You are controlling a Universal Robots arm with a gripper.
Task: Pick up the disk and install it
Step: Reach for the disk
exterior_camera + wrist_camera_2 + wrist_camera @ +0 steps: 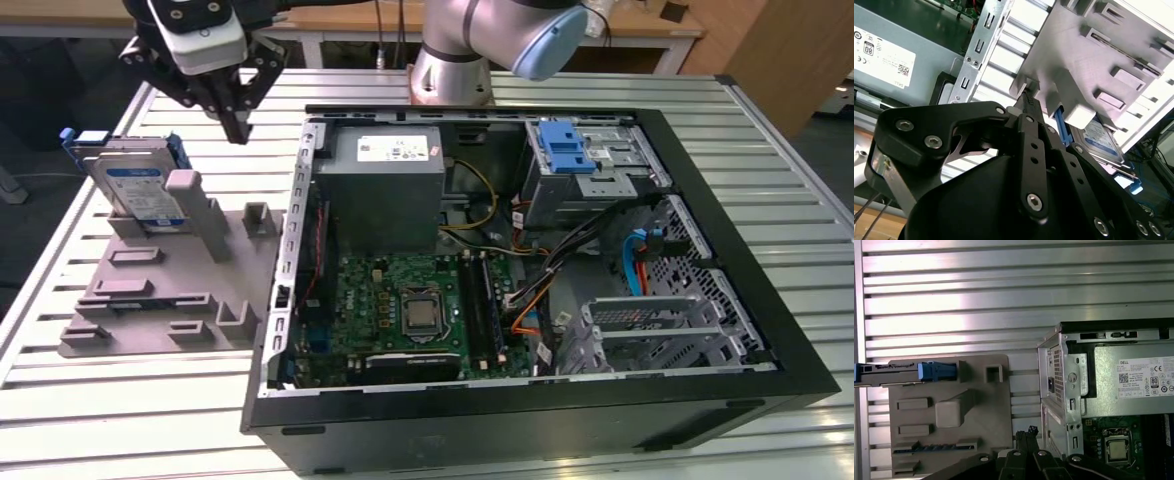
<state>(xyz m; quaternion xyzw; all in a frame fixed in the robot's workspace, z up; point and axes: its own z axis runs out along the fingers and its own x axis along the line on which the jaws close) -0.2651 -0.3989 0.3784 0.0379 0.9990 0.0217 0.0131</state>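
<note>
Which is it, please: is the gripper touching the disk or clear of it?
Apart. In the exterior view the gripper hangs above the disk, which stands in the grey holder, with slatted table showing between them.

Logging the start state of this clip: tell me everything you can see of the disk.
The disk is a flat silver-grey metal drive with a white-and-blue label and blue plastic side rails. It stands upright on edge in the grey holder, to the exterior view's left of the open computer case. Only the holder touches it; the hand hangs apart, shut and empty.
</note>
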